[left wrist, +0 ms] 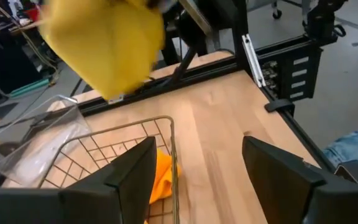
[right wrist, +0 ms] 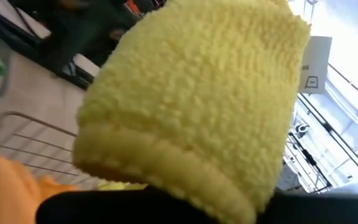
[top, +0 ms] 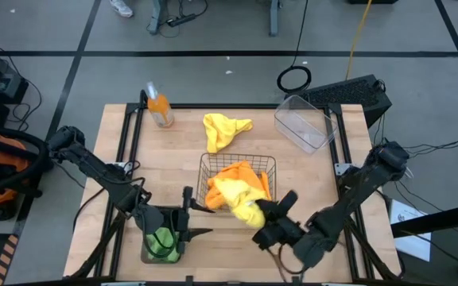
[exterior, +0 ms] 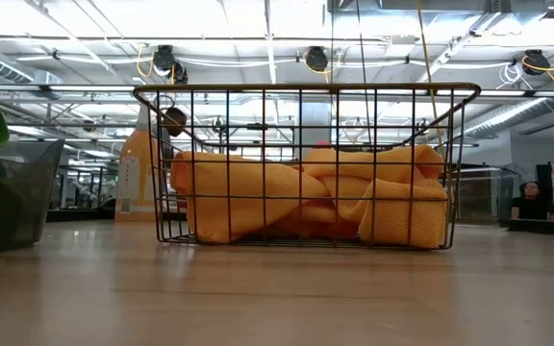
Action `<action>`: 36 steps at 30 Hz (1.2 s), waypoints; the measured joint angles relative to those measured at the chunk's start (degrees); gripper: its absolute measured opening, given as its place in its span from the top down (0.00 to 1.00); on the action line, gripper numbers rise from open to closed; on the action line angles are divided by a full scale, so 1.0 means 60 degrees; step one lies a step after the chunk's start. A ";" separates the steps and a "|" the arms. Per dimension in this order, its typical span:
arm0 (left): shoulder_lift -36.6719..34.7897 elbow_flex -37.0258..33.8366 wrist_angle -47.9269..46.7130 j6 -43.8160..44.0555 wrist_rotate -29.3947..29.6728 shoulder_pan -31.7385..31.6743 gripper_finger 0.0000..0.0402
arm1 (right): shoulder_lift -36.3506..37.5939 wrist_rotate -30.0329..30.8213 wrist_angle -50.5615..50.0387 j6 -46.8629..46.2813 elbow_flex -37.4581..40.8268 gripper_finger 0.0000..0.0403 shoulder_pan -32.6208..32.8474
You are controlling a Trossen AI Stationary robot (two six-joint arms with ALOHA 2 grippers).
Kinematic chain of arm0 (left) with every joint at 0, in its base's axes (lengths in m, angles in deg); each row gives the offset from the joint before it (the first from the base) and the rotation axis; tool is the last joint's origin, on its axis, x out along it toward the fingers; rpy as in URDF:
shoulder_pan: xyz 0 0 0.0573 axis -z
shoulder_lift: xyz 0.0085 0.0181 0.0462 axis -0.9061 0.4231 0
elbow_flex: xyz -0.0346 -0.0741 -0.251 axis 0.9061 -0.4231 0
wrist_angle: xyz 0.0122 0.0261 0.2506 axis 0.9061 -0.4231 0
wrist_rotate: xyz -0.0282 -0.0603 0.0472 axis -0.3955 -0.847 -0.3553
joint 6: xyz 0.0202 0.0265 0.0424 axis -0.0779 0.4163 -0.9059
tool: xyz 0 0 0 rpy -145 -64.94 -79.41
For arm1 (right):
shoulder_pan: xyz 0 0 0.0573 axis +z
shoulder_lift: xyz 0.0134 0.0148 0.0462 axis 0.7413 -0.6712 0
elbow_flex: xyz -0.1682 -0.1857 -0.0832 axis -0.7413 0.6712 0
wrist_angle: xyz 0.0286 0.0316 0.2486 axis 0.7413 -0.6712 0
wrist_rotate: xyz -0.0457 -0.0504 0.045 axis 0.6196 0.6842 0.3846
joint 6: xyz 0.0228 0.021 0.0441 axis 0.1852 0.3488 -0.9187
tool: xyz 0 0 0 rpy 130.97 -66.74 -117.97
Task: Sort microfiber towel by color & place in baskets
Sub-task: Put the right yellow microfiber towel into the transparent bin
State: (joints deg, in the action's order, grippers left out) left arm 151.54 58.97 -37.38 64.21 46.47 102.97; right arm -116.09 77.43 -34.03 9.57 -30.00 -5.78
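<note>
Yellow towel [right wrist: 191,106] fills the space ahead of the right jaws, looped terry texture. Orange towels [exterior: 306,192] sit in the dark wire-mesh basket [top: 237,163]. Second yellow towel [top: 225,129] lies on the light wood bench [top: 181,151]. Green towel [top: 163,241] sits in the grey tray [exterior: 12,192], under the black left jaws. Clear tub [top: 304,121] is transparent. Orange bottle [top: 160,109] has a clear top. Arms are black.

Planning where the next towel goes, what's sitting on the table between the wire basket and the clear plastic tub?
Only bare wood. In the high view, the stretch from the wire basket to the clear tub holds nothing; the loose yellow towel lies off to the side.
</note>
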 joint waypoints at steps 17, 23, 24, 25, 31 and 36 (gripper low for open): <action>0.0011 0.0000 0.0008 -0.0044 0.0251 -0.0094 0.39 | 0.5822 -0.2049 -1.0115 -0.7929 0.0000 0.99 -0.2781; 0.0011 0.0000 0.0043 -0.0186 0.0251 -0.0331 0.39 | 0.6719 -0.2297 -1.2208 -0.9688 0.0000 0.99 -0.4674; 0.0011 0.0000 0.0043 -0.0182 0.0251 -0.0385 0.39 | 0.6753 -0.2313 -1.2422 -0.9827 0.0000 0.98 -0.4933; 0.0011 0.0000 0.0043 -0.0179 0.0252 -0.0441 0.39 | 0.6774 -0.2324 -1.2652 -0.9944 0.0000 0.98 -0.5166; 0.0011 0.0000 0.0040 -0.0168 0.0251 -0.0722 0.39 | 0.6785 -0.3017 -1.2737 -0.9978 0.0990 0.98 -0.6185; 0.0011 0.0000 0.0032 -0.0211 0.0145 -0.0783 0.39 | 0.6788 -0.3154 -1.1848 -0.9672 0.2640 0.98 -0.7155</action>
State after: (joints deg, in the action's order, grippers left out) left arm 151.60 58.97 -37.18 62.95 47.34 98.27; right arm -75.36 58.50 -105.12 -48.46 -14.16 -48.71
